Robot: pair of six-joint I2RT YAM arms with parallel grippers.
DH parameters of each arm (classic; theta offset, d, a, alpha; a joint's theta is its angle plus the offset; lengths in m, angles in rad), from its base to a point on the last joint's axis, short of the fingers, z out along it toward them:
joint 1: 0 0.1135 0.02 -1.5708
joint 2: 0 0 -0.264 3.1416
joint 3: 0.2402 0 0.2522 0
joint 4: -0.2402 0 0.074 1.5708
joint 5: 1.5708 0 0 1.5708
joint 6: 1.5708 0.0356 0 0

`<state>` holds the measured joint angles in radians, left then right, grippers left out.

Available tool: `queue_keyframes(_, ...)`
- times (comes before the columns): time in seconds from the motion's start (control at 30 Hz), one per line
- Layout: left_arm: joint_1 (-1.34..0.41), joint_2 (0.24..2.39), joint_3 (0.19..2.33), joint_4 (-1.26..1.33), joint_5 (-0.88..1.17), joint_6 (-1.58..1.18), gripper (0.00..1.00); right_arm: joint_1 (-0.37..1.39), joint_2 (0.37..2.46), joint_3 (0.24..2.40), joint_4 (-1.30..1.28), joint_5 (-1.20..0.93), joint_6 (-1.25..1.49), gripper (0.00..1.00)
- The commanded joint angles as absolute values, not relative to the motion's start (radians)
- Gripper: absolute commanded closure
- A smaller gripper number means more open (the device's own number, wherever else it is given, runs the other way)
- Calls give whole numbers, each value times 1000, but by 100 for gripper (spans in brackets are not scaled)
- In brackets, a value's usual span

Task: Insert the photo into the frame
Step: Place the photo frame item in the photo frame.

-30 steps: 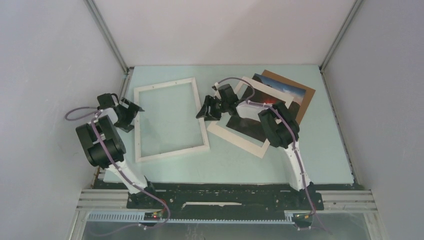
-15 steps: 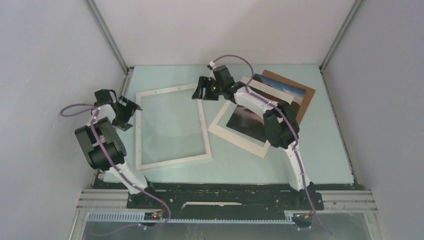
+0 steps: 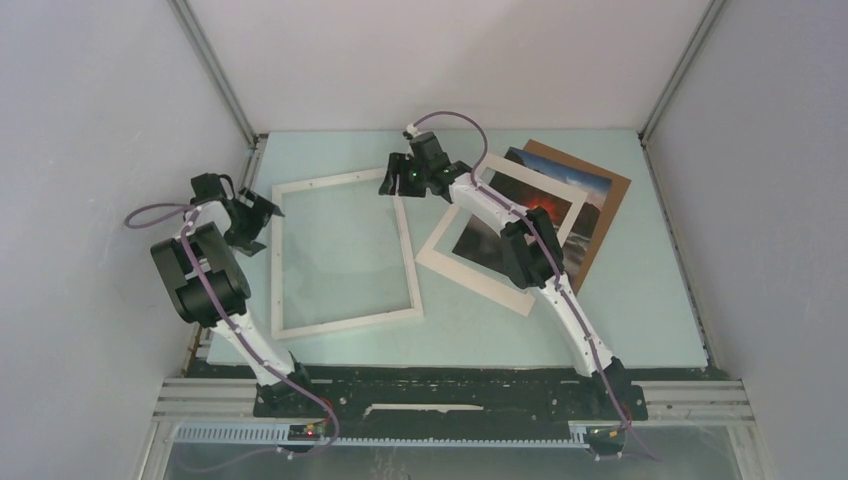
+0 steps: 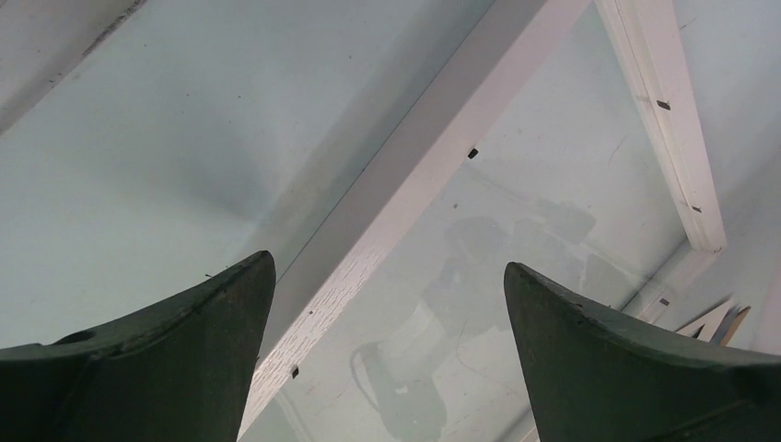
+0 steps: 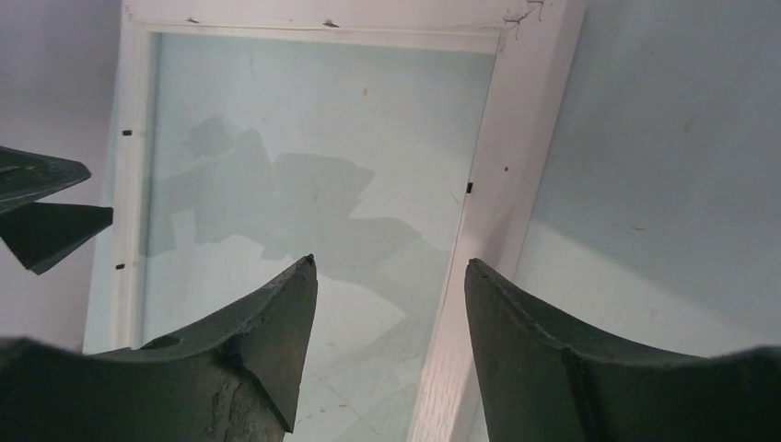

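White frame (image 3: 408, 250) corner lies just beneath right end effector (image 3: 395, 182).

1 brown backing board (image 3: 614, 197) lies tilted on the pale green table (image 3: 650, 300), far right.

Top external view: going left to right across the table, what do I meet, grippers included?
left gripper → frame → right gripper, above the frame's far right corner → photo → brown backing board
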<state>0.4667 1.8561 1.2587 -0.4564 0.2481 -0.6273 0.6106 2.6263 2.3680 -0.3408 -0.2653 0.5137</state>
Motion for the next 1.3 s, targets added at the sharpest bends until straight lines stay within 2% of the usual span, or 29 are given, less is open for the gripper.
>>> queue_keyframes(0.0,464,1834,1268,-427,279,-610,0,614,2655,2445,-344,-220,499,33)
queue_keyframes(0.47,460,1842,1252,-400,308,-631,0,588,2777,2554,-312,-304,642,36)
queue_keyframes(0.63,460,1902,1290,-408,333,-637,0,602,2784,2557,-302,-316,653,36)
queue_keyframes(1.0,460,1890,1281,-385,349,-647,0,632,2781,2558,-296,-322,645,38)
queue_keyframes(1.13,459,1875,1282,-390,341,-633,0,614,2712,2553,-357,-264,572,29)
queue_keyframes(1.27,459,1849,1299,-410,315,-604,0,593,2592,2495,-385,-205,479,10)
